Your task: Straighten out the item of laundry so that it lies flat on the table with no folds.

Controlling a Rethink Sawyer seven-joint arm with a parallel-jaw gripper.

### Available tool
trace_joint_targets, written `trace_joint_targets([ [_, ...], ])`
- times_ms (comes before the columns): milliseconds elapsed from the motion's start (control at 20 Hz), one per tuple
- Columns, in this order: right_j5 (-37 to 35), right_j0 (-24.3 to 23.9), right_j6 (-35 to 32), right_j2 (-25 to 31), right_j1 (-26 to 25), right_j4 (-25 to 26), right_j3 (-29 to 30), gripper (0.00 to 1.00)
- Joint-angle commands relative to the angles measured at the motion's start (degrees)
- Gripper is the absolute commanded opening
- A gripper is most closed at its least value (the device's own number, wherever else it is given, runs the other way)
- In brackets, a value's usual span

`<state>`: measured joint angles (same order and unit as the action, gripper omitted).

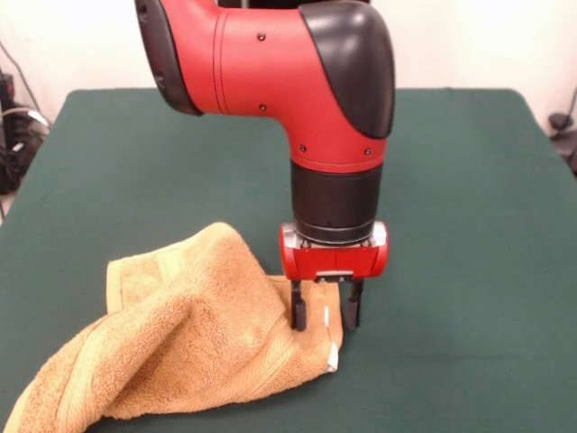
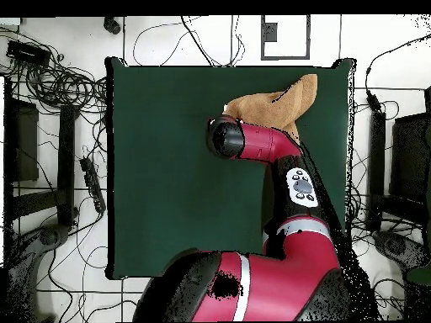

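Observation:
The orange-tan towel lies crumpled and folded over itself near the front left of the green table, with a white label at its right corner. My gripper points straight down over that right corner. Its two black fingers stand apart, one on each side of the towel's raised edge, low over the table. In the overhead view the towel shows at the table's far right edge, and the arm's wrist covers the gripper.
The red arm reaches across the right part of the table in the overhead view. Cables and equipment lie on the floor around the table. The towel's left end reaches the table's front edge.

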<state>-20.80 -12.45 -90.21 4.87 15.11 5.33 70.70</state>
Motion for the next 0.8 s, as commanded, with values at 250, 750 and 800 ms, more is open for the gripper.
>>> trace_joint_targets([
  [250,4.39,2.17,-6.51,5.98,-0.31,1.03,3.68,1.0],
  [750,4.42,3.07,-7.5,4.58,-0.1,0.54,3.5,0.0],
  [800,4.04,3.08,-7.65,4.59,-0.07,0.3,3.62,0.0],
])
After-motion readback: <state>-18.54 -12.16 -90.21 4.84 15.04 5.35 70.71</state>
